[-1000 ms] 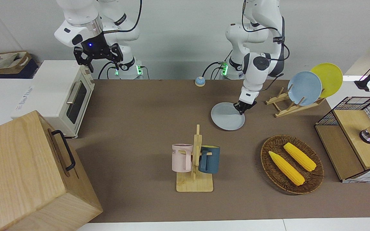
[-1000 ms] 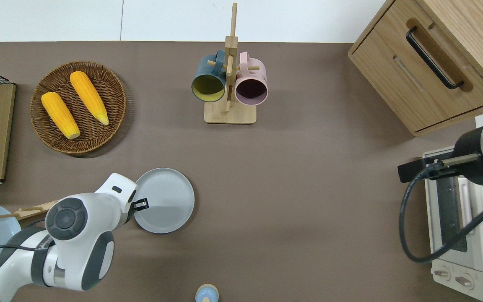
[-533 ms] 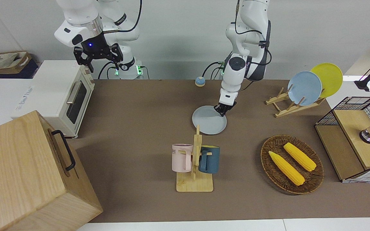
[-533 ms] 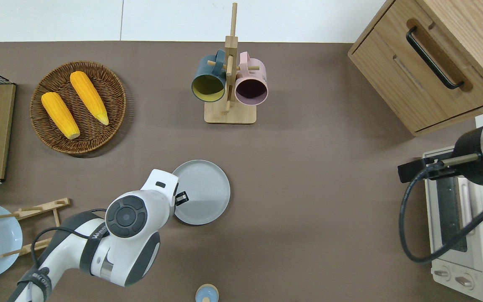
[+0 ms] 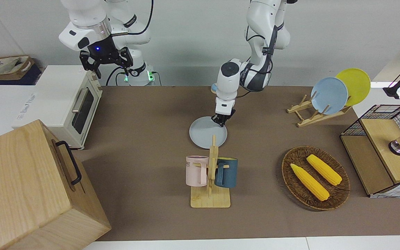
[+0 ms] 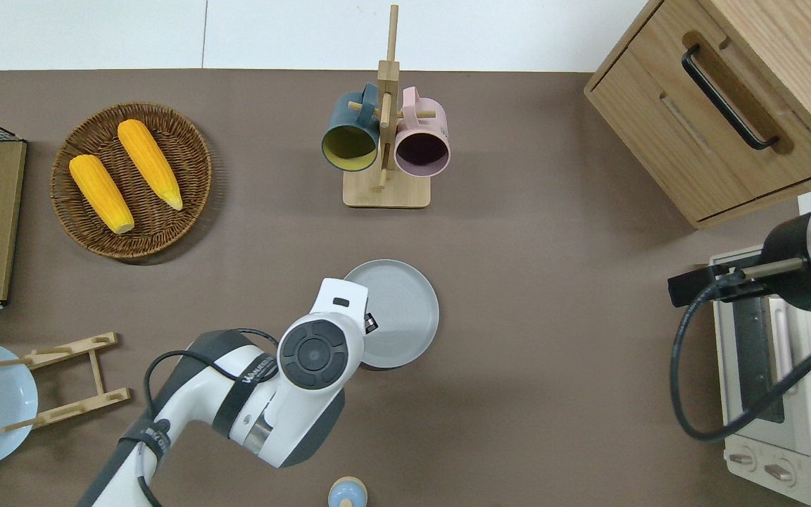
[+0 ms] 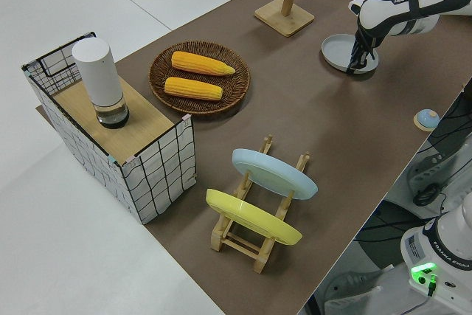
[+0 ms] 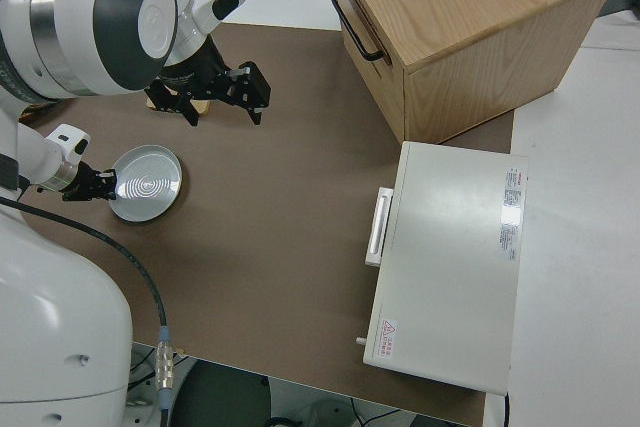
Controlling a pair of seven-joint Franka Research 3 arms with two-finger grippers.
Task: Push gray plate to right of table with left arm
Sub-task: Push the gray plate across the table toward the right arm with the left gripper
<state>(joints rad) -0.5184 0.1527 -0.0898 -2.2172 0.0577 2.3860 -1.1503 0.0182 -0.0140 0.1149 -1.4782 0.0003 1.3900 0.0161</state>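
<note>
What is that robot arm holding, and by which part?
The gray plate is gripped by its rim. The left gripper clamps the rim of the gray plate to move it along. The right arm is parked with its gripper open and empty.

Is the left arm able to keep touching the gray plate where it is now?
Probably yes. The left tool is already down at the rim of the gray plate, on the side toward the left arm's end of the table, and nothing stands between them. The right arm is parked.
</note>
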